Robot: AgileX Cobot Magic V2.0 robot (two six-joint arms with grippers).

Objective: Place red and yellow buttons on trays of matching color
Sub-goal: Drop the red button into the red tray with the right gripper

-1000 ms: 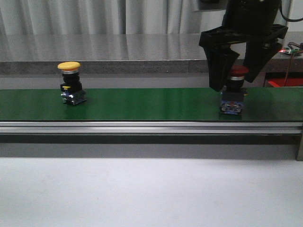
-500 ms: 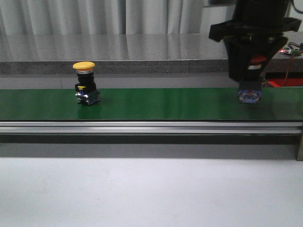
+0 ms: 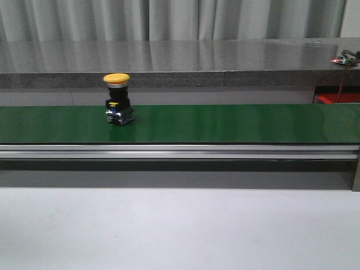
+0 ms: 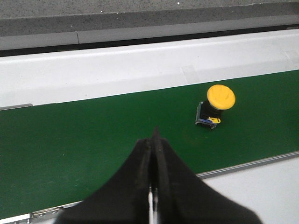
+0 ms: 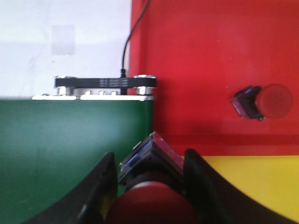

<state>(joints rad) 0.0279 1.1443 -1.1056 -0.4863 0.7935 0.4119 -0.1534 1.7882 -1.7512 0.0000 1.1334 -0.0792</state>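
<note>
Our right gripper [image 5: 149,186] has left the front view, clamped on a red button [image 5: 152,198] not yet above the red tray [image 5: 210,70] (another lies there). Our left gripper [image 4: 153,186], fingers pressed together and empty, hangs over the green belt [image 4: 70,154]; the yellow button [image 4: 216,106] has ridden closer, ahead of its tips.

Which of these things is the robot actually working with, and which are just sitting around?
Part of the job:
yellow button on the green belt
red button in the right hand
second red button lying on the red tray
yellow tray

Just there:
black cable
grey curtain

Front view low, level across green belt [image 3: 225,124]; wrist views look down; left shares belt
</note>
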